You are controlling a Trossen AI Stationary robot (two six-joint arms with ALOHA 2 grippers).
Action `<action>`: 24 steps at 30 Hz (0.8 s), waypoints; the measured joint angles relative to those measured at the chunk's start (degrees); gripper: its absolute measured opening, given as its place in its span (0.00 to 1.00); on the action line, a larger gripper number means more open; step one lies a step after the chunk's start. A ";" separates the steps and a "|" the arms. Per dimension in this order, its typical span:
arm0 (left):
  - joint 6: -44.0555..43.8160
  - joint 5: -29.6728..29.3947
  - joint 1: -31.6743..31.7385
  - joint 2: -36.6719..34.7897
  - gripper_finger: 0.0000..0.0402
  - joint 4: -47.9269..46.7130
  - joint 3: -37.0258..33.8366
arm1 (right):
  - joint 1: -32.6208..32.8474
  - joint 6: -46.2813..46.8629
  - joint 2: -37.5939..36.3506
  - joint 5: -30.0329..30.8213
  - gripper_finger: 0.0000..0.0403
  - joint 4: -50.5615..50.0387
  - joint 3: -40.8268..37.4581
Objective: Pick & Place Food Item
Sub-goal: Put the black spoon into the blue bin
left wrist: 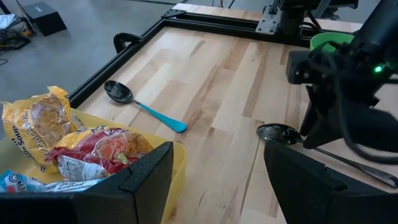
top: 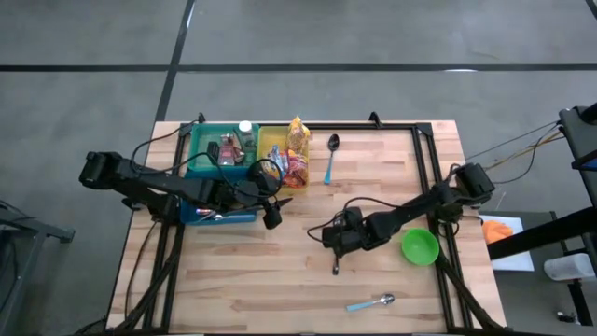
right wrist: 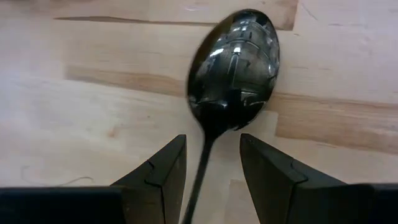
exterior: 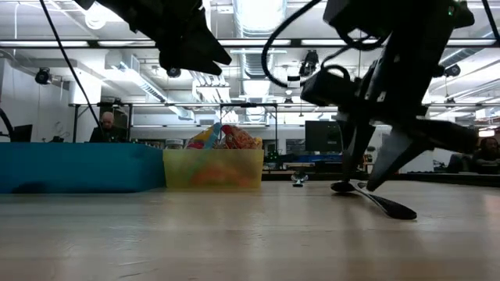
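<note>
Food packets (top: 296, 154) lie piled in a yellow bin (left wrist: 176, 163) at the table's far edge, just left of the middle; the left wrist view shows them as orange and red bags (left wrist: 93, 149). My left gripper (left wrist: 217, 183) hovers open above the bin's near corner (top: 271, 220) and holds nothing. Right of the table's middle, a black spoon (right wrist: 233, 68) lies on the wood. My right gripper (right wrist: 211, 165) points steeply down over it and is open. Its fingers stand on either side of the spoon's handle (exterior: 383, 204), just behind the bowl (left wrist: 280, 132).
A teal bin (top: 207, 140) with a white-capped bottle stands left of the yellow one. A blue-handled spoon (top: 331, 159) lies far of centre, and another spoon (top: 373, 302) lies near the front edge. A green bowl (top: 420, 246) sits right of my right gripper. People show in the room behind.
</note>
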 joint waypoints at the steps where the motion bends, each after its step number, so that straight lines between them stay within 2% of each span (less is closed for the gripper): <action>1: 0.00 -0.01 -0.01 0.00 0.63 0.00 0.00 | -0.05 0.36 0.66 0.03 0.36 0.14 0.00; 16: 0.04 0.01 0.00 0.00 0.63 -0.44 0.00 | -0.50 0.65 2.94 0.22 0.35 0.06 0.71; 19: 0.04 0.01 -0.01 0.00 0.63 -0.46 0.00 | -0.50 -0.38 2.97 0.13 0.28 -0.25 0.74; 24: 0.04 0.01 -0.01 0.00 0.63 -0.44 0.00 | -0.54 -1.23 3.05 0.14 0.11 -0.32 0.70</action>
